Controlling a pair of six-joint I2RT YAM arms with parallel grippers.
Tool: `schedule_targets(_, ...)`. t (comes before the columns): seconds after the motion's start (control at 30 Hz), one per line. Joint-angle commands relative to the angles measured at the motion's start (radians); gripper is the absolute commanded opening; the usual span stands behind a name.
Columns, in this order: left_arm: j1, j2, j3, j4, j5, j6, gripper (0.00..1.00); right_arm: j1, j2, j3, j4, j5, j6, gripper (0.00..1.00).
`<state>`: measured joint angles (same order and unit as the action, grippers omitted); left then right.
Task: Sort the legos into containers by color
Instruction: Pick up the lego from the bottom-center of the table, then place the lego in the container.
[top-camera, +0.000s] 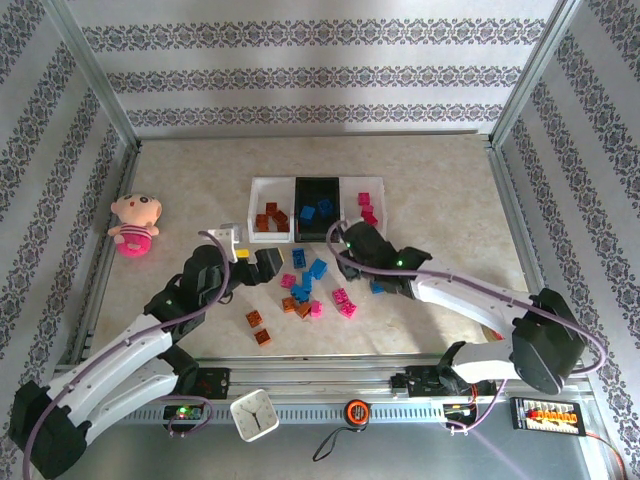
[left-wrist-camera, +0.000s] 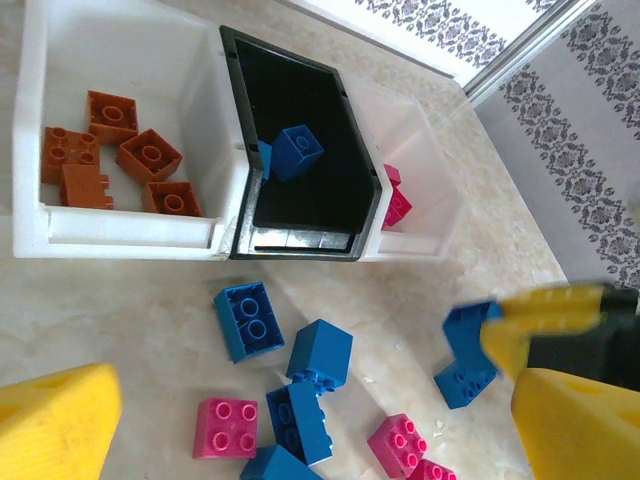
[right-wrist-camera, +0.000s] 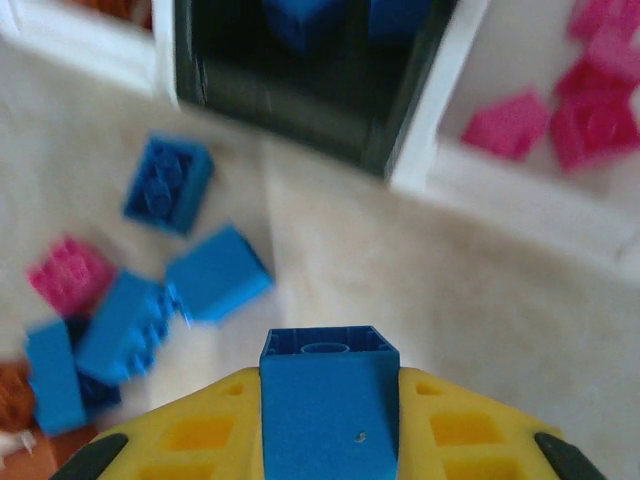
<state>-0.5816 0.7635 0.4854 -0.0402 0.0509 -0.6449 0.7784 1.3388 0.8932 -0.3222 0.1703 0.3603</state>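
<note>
The containers (top-camera: 372, 183) stand in a row: the left white tray (left-wrist-camera: 130, 232) holds orange-brown legos (left-wrist-camera: 150, 155), the black middle tray (left-wrist-camera: 300, 243) blue ones (left-wrist-camera: 297, 150), the right white tray (right-wrist-camera: 520, 195) pink ones (right-wrist-camera: 510, 122). Loose blue, pink and orange-brown legos (top-camera: 305, 290) lie in front of them. My right gripper (right-wrist-camera: 328, 420) is shut on a blue lego (right-wrist-camera: 328, 395) just in front of the black tray. My left gripper (left-wrist-camera: 310, 430) stands open above loose blue legos (left-wrist-camera: 320, 352) and pink legos (left-wrist-camera: 226, 428), nothing between its yellow fingers (left-wrist-camera: 55, 425).
A pink plush doll (top-camera: 134, 224) lies at the table's left edge. Two orange-brown bricks (top-camera: 258, 328) lie near the front edge. A clock (top-camera: 254, 415) and a tape measure (top-camera: 356, 410) sit on the front rail. Metal frame posts border both sides.
</note>
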Motion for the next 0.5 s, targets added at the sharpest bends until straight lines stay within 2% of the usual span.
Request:
schedule_targets(0.0, -0.004, -0.058, -0.021, -0.049, -0.032, -0.005, 1.00, -0.040, 0.121, 0.135, 0.116, -0.053, -0.043, 0.22)
schedule_targets(0.17, -0.004, -0.128, -0.046, -0.143, -0.042, -0.011, 1.00, -0.108, 0.403, 0.404, 0.130, -0.047, -0.033, 0.23)
schedule_targets(0.33, -0.005, -0.155, -0.065, -0.221, -0.041, -0.037, 1.00, -0.148, 0.588, 0.583, 0.097, -0.025, -0.012, 0.26)
schedule_targets(0.4, -0.004, -0.152, -0.068, -0.252, -0.045, -0.048, 1.00, -0.160, 0.633, 0.640, 0.079, -0.033, -0.003, 0.37)
schedule_targets(0.47, -0.004, -0.143, -0.069, -0.276, -0.045, -0.051, 1.00, -0.163, 0.654, 0.678, 0.060, -0.031, 0.000, 0.58)
